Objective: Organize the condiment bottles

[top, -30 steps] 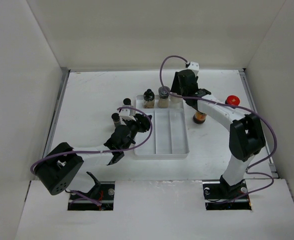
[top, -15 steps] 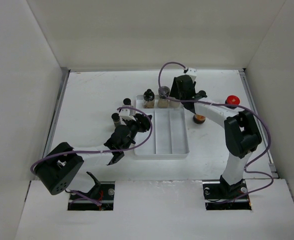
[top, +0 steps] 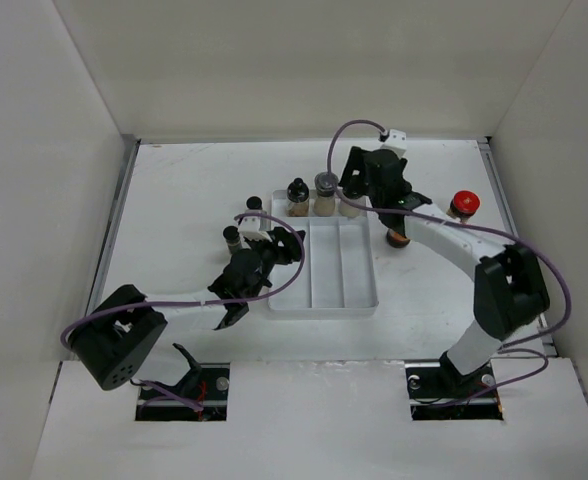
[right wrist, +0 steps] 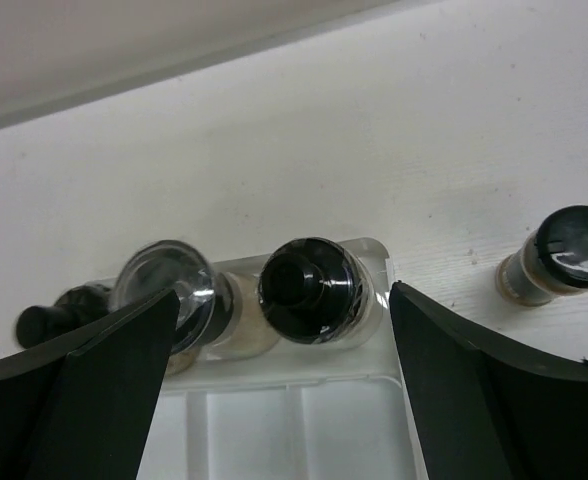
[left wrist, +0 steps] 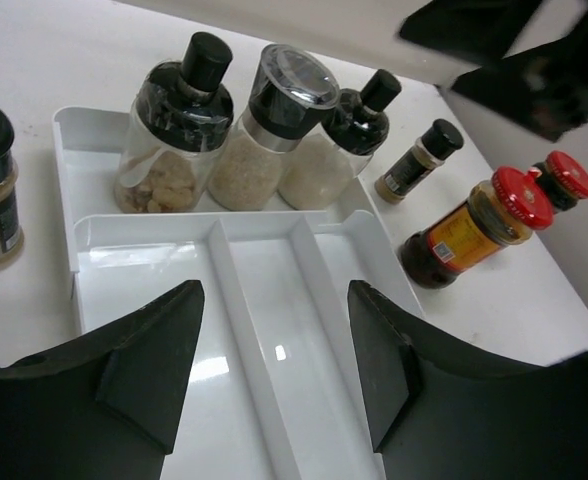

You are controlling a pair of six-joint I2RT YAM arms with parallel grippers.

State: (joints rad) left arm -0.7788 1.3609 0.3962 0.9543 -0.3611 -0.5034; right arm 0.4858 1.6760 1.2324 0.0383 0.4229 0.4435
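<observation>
The white tray (top: pixel 359 295) holds three bottles in its back compartment: a black-capped jar (left wrist: pixel 174 125), a grey-lidded jar (left wrist: pixel 274 120) and a black-capped shaker (left wrist: pixel 346 135). My right gripper (top: pixel 359 192) is open above that shaker (right wrist: pixel 309 290), with one finger on each side and not touching it. My left gripper (left wrist: pixel 274 350) is open and empty over the tray's long compartments. Two red-capped jars (top: pixel 464 203) (top: pixel 399 238) and a slim vial (left wrist: pixel 419 160) stand right of the tray. Two black-capped bottles (top: pixel 255 205) (top: pixel 233 236) stand left of it.
The tray's three long compartments (left wrist: pixel 244 300) hold nothing. White walls (top: pixel 74 150) enclose the table on the left, back and right. In the right wrist view the vial (right wrist: pixel 564 255) stands just past the tray's right corner.
My right arm has swung its elbow to the right and its gripper has shifted slightly right over the tray's back row. The left arm has not moved.
</observation>
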